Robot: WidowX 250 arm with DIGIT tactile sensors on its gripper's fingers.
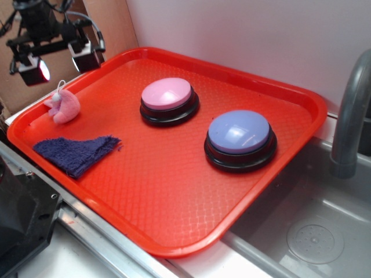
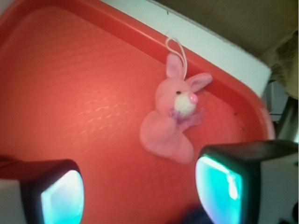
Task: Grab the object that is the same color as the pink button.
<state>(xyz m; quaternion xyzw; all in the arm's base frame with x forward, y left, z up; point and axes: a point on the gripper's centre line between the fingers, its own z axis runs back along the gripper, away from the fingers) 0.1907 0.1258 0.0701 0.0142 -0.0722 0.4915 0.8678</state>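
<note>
A small fuzzy pink plush bunny [image 1: 64,106] with a white string loop lies at the far left of the red tray [image 1: 174,191]. In the wrist view the bunny [image 2: 172,119] lies just beyond the gap between my fingers, closer to the right fingertip [image 2: 219,191]. My gripper [image 1: 58,62] hovers above and slightly behind the bunny, open and empty; in the wrist view the gripper [image 2: 140,193] frames bare tray. The pink button [image 1: 167,94], pale pink on a black base, stands in the tray's middle back.
A lavender-blue-topped button [image 1: 239,132] stands right of the pink one. A dark blue cloth [image 1: 77,153] lies in front of the bunny near the tray's left edge. A metal sink [image 1: 313,231] and a grey faucet [image 1: 351,110] are at the right.
</note>
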